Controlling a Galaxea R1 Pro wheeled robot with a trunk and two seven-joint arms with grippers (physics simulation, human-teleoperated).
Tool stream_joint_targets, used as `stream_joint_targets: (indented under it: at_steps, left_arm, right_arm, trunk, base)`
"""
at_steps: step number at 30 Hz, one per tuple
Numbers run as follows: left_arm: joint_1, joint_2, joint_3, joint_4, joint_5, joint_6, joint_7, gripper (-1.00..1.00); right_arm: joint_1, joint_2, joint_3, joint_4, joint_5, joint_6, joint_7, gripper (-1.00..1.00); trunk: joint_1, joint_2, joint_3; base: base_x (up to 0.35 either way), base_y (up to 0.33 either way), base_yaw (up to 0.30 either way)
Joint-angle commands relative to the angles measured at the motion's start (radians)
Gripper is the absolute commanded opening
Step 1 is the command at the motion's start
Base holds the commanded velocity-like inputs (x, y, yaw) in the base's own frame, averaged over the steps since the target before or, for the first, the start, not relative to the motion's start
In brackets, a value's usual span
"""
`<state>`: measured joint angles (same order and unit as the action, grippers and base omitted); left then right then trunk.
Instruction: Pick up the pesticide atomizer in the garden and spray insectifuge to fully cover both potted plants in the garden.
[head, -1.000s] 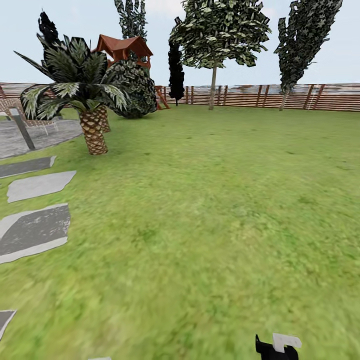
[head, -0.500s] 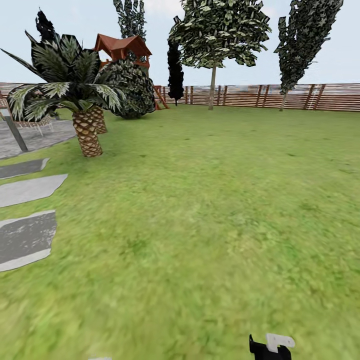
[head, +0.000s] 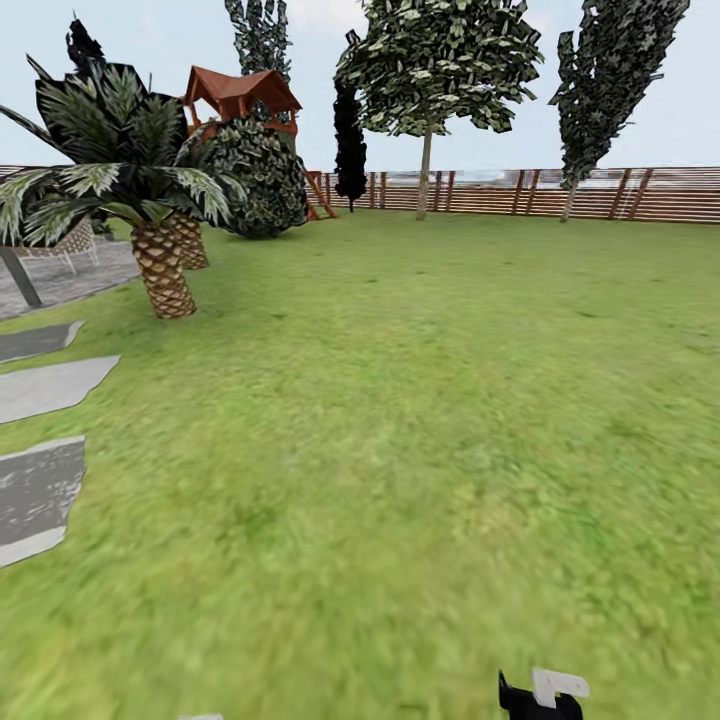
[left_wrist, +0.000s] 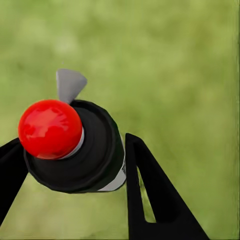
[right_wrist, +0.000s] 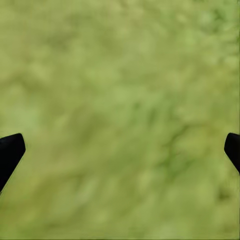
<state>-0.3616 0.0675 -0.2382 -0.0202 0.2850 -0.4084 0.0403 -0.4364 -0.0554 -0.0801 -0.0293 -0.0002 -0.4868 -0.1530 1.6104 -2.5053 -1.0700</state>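
The pesticide atomizer (left_wrist: 75, 145) sits between the two dark fingers of the left gripper (left_wrist: 70, 165), seen end-on in the left wrist view: a black round cap with a glossy red button on top and a small grey nozzle tip poking out past it, a sliver of white label at the side. The fingers press against the body on both sides, so the left gripper is closed around the sprayer and carrying it over blurred grass. The right gripper (right_wrist: 120, 150) is spread wide, its two black fingertips at the opposite edges of its wrist view with nothing but lawn between them. In the head view a small black and white part (head: 545, 695) shows at the lower edge; which arm it belongs to I cannot tell. Ahead lies the garden (head: 420, 400), open lawn with grey stepping stones (head: 45, 385) on the left, a scaly-trunked palm (head: 160, 270), trees and a slatted fence (head: 520, 190) at the back. No potted plants are visible, so the robot seems to be travelling in search of them. The risk from here is driving on across empty grass away from the pots, or the round body slipping or twisting in the grip so that the nozzle points off target.
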Motion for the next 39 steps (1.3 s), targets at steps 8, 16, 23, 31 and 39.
stream_joint_targets:
  at_steps: [8,16,23,31,39]
  left_arm:
    - [0.000,0.000,-0.009,0.000,0.005,-0.003,0.004,-1.00]
    - [0.000,0.000,-0.009,0.000,0.005,-0.003,0.004,-1.00]
    - [0.000,0.000,-0.009,0.000,0.005,-0.003,0.004,-1.00]
    - [0.000,0.000,-0.009,0.000,0.005,-0.003,0.004,-1.00]
    - [0.000,0.000,-0.009,0.000,0.005,-0.003,0.004,-1.00]
  right_arm:
    - [0.001,0.000,-0.007,0.000,0.000,-0.004,0.003,1.00]
    - [0.001,0.000,-0.007,0.001,0.000,-0.004,0.003,1.00]
    - [0.001,0.000,-0.007,0.001,0.000,-0.004,0.003,1.00]
    - [0.001,0.000,-0.007,0.001,0.000,-0.004,0.003,1.00]
    - [0.001,0.001,-0.007,0.001,0.000,-0.004,0.003,1.00]
  trunk:
    - [0.000,0.000,-0.001]
    - [0.000,0.000,-0.001]
    - [0.000,0.000,-0.001]
    - [0.000,0.000,-0.001]
    - [0.000,0.000,-0.001]
  base:
    - [0.324,-0.109,0.000]
    - [0.324,-0.106,0.000]
    - [0.326,-0.093,0.000]
    - [0.327,-0.092,0.000]
    - [0.327,-0.092,0.000]
